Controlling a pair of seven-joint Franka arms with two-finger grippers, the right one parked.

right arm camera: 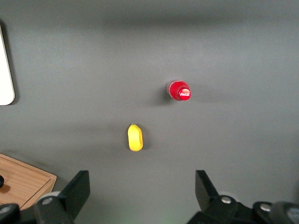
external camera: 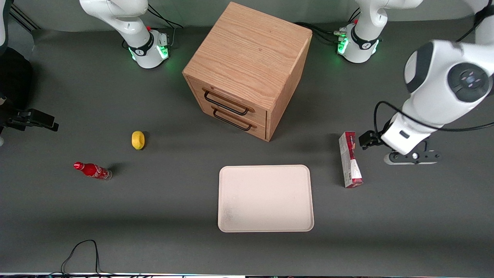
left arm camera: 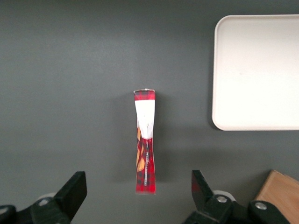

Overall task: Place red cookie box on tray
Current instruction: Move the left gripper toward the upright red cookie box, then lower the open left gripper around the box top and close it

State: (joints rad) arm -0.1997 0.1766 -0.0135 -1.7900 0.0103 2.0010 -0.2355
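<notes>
While the left arm reaches high over the working arm's end of the bench (external camera: 115,216), its gripper (left arm camera: 138,198) hangs above the red cookie box (external camera: 350,160) with its 2 fingers (left arm camera: 71,193) spread wide and nothing between them. From the wrist camera, the box's near end sits midway between the 2 fingertips, clear of both. The box stands on a narrow long edge on the dark grey bench surface, red with pale printed sides, its length running toward the front camera. It lies beside the tray (external camera: 265,227), apart from it, on the side toward the working arm.

The tray is a pale, flat rectangle with rounded corners and a low rim, and it carries nothing. It sits nearer to the front camera than the wooden cabinet (external camera: 249,65), which has 2 drawers with dark wire handles (external camera: 226,105) and stands turned at an angle.

Toward the parked arm's end of the bench lie a small yellow object (external camera: 137,139) and a small red soda bottle (external camera: 92,170), the bottle nearer to the front camera than the yellow piece. A black cable (external camera: 83,251) loops at the bench edge closest to the front camera.
</notes>
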